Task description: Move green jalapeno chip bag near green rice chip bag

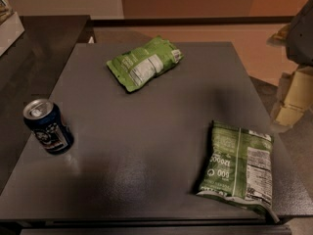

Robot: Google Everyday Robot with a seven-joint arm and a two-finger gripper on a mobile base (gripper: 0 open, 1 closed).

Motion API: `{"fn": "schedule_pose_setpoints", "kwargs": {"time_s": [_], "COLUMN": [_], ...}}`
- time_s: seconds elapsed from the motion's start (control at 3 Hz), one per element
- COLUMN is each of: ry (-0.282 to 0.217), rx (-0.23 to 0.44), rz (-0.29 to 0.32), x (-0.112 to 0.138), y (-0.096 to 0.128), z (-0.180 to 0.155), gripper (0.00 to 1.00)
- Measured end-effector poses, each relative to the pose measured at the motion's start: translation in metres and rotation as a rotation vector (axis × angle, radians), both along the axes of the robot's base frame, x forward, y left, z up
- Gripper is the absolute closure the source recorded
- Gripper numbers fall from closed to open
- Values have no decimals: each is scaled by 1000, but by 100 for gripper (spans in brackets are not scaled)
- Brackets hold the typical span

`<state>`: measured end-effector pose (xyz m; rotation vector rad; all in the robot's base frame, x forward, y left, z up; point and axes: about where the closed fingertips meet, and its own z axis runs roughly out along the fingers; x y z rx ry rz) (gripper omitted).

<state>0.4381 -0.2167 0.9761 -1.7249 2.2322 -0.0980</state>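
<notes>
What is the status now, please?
Gripper at upper right edge, off the table. Jalapeno bag near front right corner, rice bag far back. Can at left, path clear.

A table fills most of the frame; its dark grey top looks matt and finely grained, with a faint sheen near the middle. At upper centre, a lime-green chip bag is made of crinkled, slightly shiny plastic film. At lower right, a dark green chip bag is made of flatter, smoother film with a raised back seam. At left, a metal can has glossy dark blue sides and a bright silver top. At the right edge, the gripper looks like pale, matt hard plastic.
</notes>
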Motion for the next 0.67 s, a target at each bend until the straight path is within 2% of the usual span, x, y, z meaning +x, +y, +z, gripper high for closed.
{"fn": "schedule_pose_setpoints", "kwargs": {"time_s": [0.33,0.67], "ry": [0,10], "rx": [0,9], "rz": [0,28], "x": [0,-4], "y": [0,2], "z": [0,-1], "gripper": [0,0]}}
